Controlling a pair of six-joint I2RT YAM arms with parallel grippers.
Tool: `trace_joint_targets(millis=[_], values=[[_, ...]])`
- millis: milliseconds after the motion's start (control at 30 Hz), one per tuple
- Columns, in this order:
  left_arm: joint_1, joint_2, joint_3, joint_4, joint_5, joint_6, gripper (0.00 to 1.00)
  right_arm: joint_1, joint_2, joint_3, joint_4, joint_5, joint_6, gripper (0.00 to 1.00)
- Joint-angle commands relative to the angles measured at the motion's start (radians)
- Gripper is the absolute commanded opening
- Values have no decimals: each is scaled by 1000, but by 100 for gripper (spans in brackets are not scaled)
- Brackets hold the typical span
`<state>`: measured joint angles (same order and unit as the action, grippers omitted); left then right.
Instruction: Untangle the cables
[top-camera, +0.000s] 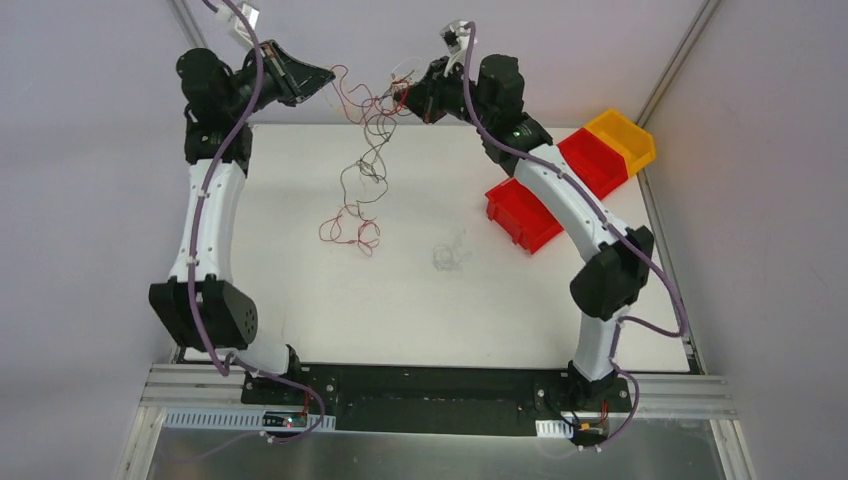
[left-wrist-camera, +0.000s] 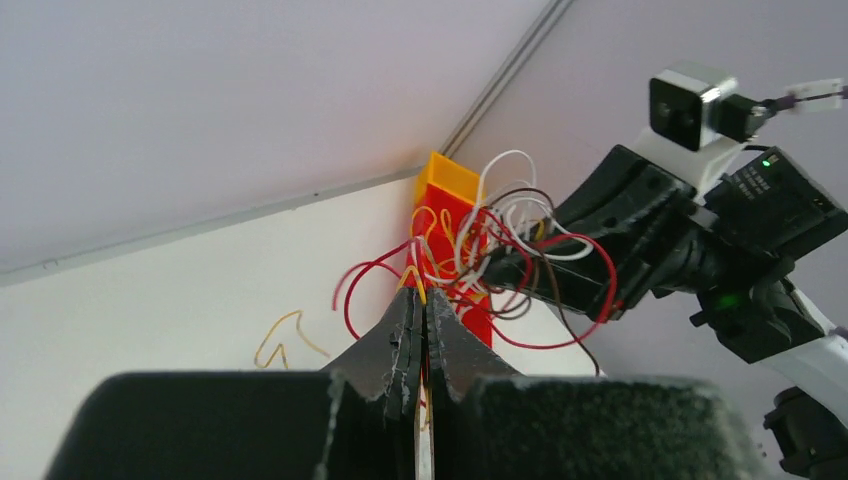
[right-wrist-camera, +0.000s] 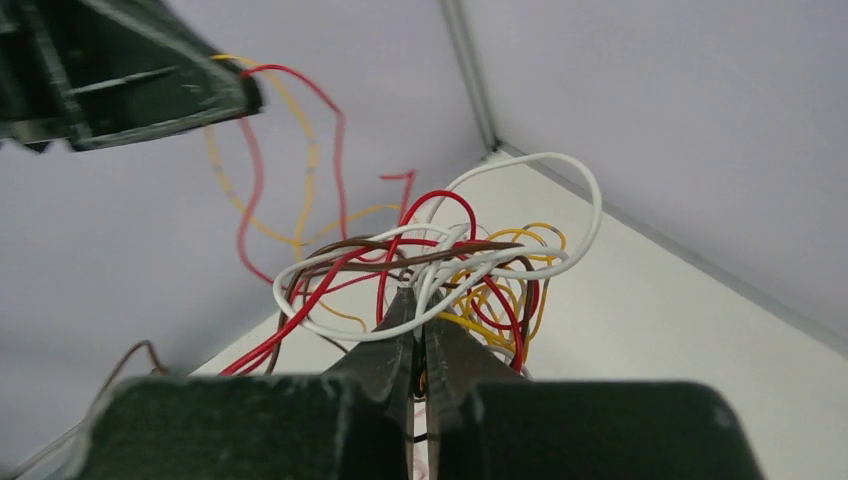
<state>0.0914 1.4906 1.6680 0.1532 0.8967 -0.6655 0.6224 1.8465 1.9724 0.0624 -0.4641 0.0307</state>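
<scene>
My left tool (left-wrist-camera: 420, 300) and right tool (right-wrist-camera: 418, 305) are both clamped shut on the thin red, yellow, brown and white curly cables (right-wrist-camera: 440, 258), held high between them, strands hanging toward the white counter (top-camera: 330, 300).

The table (top-camera: 400, 320) bears three bins (top-camera: 523, 213) and a wire curl (top-camera: 450, 256).

Two arms are in view, the left arm (top-camera: 205, 215) and the right arm (top-camera: 575, 200), over one table (top-camera: 300, 300). Three bins stand there: a nearer red bin (top-camera: 520, 215), a farther red bin (top-camera: 593, 160) and one yellow bin (top-camera: 622, 138). The cables (top-camera: 365, 165) make one tangle, its strands too fine to count, and one pale wire clump (top-camera: 450, 255) lies apart.
</scene>
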Motion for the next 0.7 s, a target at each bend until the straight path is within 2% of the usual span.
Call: trace_joint_targets(millis=[0,67,133,167,267,300,367,433,467,500,567,667], values=[[-24,183,-6,5,-109,87,0,-69,158,-25,-13,95,71,0],[-28,285,43,-16,-136,128,0,-76,192,-44,-1,97,111,0],[-32,414,118,-108,-177,199,0,-78,225,-65,0,120,132,0],[-32,459,148,-155,-192,230,6,-78,241,-81,-8,141,133,0],[-24,511,162,-328,-234,359,46,-79,283,-129,-40,153,107,0],[-16,506,150,-385,-236,397,55,-81,296,-141,-55,158,99,0],[4,460,86,-460,-232,481,68,-85,314,-169,-90,154,86,0],[26,367,-39,-482,-176,567,77,-88,319,-198,-98,161,81,0],[29,313,-118,-488,-143,621,88,-88,319,-208,-98,163,82,0],[28,258,-194,-497,-110,686,93,-89,319,-215,-98,160,86,0],[16,175,-322,-502,-53,771,97,-90,317,-218,-98,154,94,0],[-51,147,-404,-512,-97,846,97,-90,316,-216,-104,148,102,0]])
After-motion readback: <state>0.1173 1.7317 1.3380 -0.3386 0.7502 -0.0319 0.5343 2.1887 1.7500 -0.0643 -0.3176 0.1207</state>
